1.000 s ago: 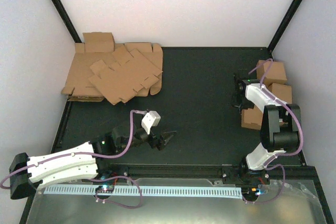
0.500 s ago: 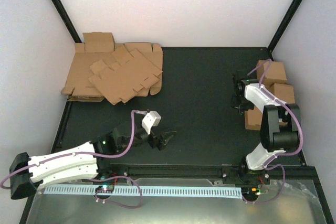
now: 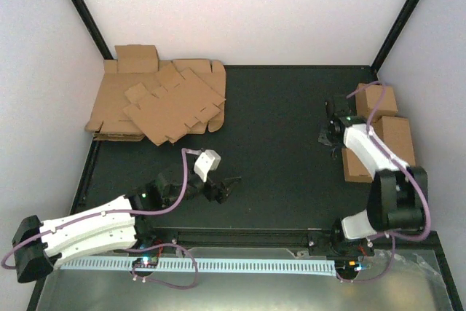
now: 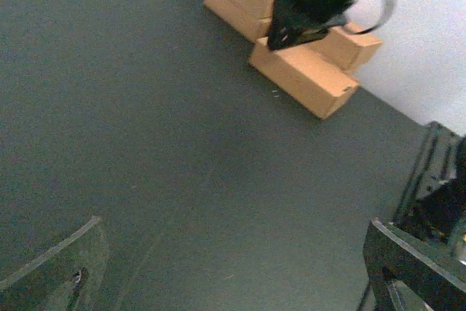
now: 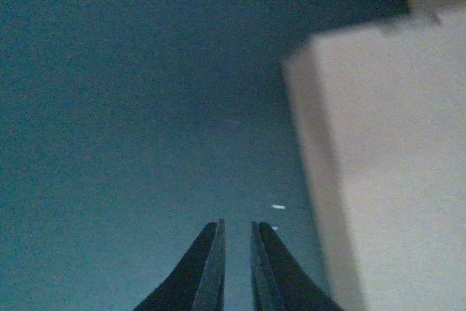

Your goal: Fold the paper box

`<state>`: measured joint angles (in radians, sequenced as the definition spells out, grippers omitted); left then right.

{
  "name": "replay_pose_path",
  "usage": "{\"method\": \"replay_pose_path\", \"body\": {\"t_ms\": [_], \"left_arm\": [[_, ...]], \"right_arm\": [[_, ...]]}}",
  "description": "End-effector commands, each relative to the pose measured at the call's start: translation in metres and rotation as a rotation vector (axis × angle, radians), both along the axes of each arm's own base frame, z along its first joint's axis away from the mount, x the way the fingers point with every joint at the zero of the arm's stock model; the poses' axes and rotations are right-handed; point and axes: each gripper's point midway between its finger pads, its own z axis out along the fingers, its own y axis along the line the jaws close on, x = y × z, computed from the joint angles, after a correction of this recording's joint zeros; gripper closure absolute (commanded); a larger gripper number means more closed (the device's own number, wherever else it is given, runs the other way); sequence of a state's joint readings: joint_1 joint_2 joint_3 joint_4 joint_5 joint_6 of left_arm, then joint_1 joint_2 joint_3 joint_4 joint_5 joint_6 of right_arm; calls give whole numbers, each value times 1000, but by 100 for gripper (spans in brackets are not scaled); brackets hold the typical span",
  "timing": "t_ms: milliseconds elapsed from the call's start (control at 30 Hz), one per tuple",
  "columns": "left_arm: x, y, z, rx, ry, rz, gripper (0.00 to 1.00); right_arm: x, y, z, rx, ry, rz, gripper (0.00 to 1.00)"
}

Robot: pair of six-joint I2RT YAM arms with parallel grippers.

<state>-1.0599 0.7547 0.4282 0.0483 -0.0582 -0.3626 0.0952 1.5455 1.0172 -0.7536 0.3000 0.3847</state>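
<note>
The paper box (image 3: 357, 165) is a long brown cardboard box lying folded at the right side of the black table; the left wrist view shows the paper box (image 4: 304, 78) too. My right gripper (image 3: 325, 133) hangs just left of its far end, apart from it. Its fingers (image 5: 212, 267) stand almost together with nothing between them. A pale cardboard face (image 5: 386, 172) fills the right of that view; I cannot tell which box it belongs to. My left gripper (image 3: 226, 186) is raised near the middle of the table, wide open and empty, its fingertips (image 4: 87, 234) at the frame's bottom corners.
Two blocky cardboard boxes (image 3: 376, 98) (image 3: 397, 138) stand behind and beside the paper box at the right wall. A heap of flat cardboard sheets (image 3: 164, 103) lies at the back left corner. White walls and black frame posts close in the table (image 3: 277, 129).
My right arm's elbow has swung down and right, uncovering the paper box, and its gripper has risen slightly. The left gripper has shifted a little left and back.
</note>
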Motion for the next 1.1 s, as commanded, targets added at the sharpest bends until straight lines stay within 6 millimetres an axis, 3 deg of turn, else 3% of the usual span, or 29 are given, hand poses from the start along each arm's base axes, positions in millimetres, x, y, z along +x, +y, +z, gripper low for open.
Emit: {"method": "replay_pose_path", "body": {"t_ms": [0,67,167,267,400,567,733,1067], "left_arm": [[18,18,11,18,17,93,1],[29,35,14,33,3,164,1],[48,70,21,70,-42,308,1],[63,108,23,115,-96,467,1],[81,158,25,156,-172,675,1],[96,207,21,172,-255,877,1],[106,240,6,244,-347,1036,1],[132,273,-29,294,-389,1113,1]], "right_arm": [[28,70,53,244,-338,281,80],[27,83,70,300,-462,340,67],[24,90,94,320,-643,402,55],[14,95,109,278,-833,514,26],[-4,95,118,199,-1042,612,0],[-5,76,113,47,-1061,597,1],[4,52,100,20,-1120,519,1],[45,43,95,-15,-1117,554,1]]}}
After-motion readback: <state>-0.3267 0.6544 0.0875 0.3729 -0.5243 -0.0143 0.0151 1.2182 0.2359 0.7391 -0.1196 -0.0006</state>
